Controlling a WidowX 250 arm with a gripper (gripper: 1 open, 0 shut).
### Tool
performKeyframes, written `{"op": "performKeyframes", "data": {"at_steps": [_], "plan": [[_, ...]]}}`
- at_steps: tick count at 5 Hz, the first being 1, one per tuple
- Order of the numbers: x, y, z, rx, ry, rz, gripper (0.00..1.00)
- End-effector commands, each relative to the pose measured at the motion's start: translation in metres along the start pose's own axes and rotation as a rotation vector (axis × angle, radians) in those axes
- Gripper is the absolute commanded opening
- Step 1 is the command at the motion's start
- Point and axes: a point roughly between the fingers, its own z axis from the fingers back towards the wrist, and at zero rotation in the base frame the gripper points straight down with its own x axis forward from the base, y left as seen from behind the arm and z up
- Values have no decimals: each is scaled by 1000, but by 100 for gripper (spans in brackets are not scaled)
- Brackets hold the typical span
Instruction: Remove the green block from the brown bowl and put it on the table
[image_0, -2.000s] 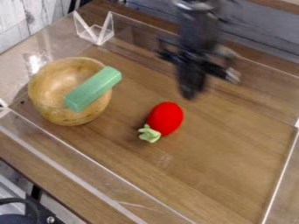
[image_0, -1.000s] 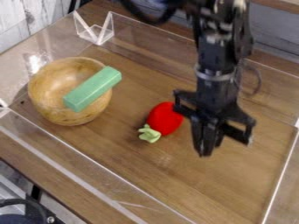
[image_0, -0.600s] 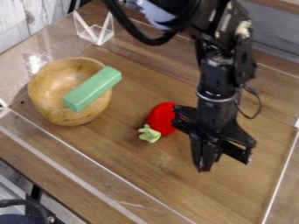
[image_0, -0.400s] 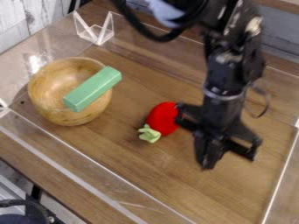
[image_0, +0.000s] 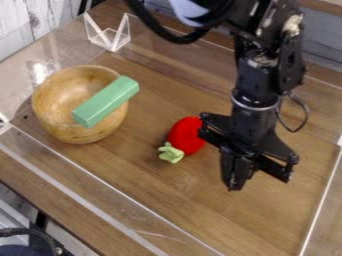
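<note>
The green block, a mint-green bar, lies tilted in the brown bowl, one end resting over its right rim. The bowl sits on the table at the left. My gripper is far to the right of the bowl, pointing straight down just above the tabletop, beside a red strawberry toy. Its fingers are shut with nothing between them.
The strawberry toy with a green stem lies mid-table, just left of my gripper. A low clear acrylic wall rims the table. A clear folded stand sits at the back left.
Two seconds ago the arm was higher and farther back; it has come down to the right of the strawberry. Over the last second it barely moved. Block and bowl are unmoved.
</note>
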Motion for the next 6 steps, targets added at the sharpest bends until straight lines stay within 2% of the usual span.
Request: {"op": "performKeyframes", "data": {"at_steps": [1,2,3,4,5,6], "plan": [[-1,8,5,-4,-55,-2,0],[-5,19,-3,-4,-70,-9,0],[-10,21,2,12,-53,-27,100],[-14,24,11,30,-45,-44,100],[-8,31,29,44,-69,-19,100],[-3,49,52,64,-106,10,100]]}}
